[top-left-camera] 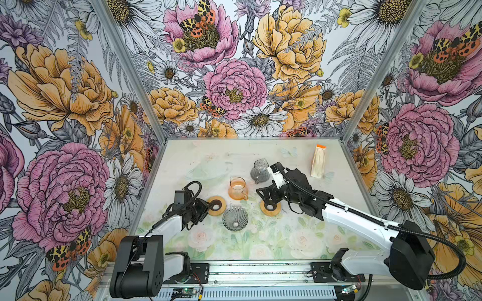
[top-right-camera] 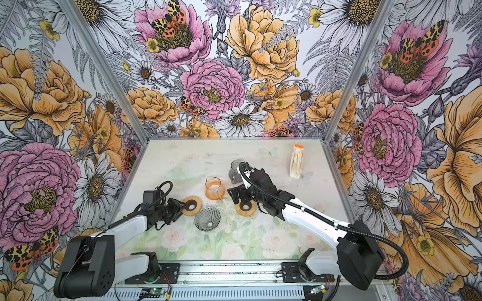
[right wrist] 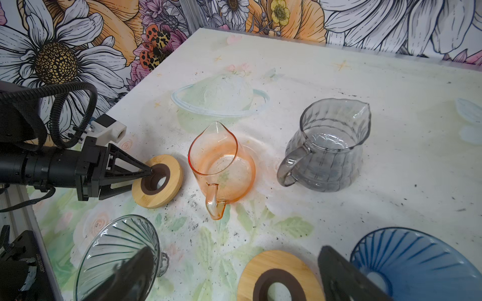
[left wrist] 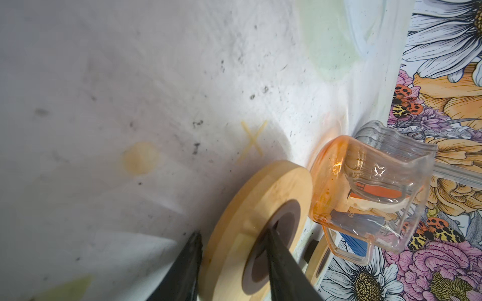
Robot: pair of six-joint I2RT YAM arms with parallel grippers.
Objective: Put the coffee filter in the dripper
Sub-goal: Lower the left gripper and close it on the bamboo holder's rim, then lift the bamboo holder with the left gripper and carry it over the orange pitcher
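Tabletop (top-left-camera: 234, 156) carries empty orange carafe (top-left-camera: 237, 189) and grey carafe (top-left-camera: 260, 170); right end effector (top-left-camera: 264, 198) released, left end effector (top-left-camera: 211, 204) grip unclear.

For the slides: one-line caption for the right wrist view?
Left gripper straddles the rim of a wooden ring beside the orange carafe; grey carafe, clear dripper, blue dripper nearby.

dripper (top-left-camera: 235, 219) — between left ring (top-left-camera: 216, 206) and right ring (top-left-camera: 270, 207) | filter pack (top-left-camera: 318, 161) — back right, well apart
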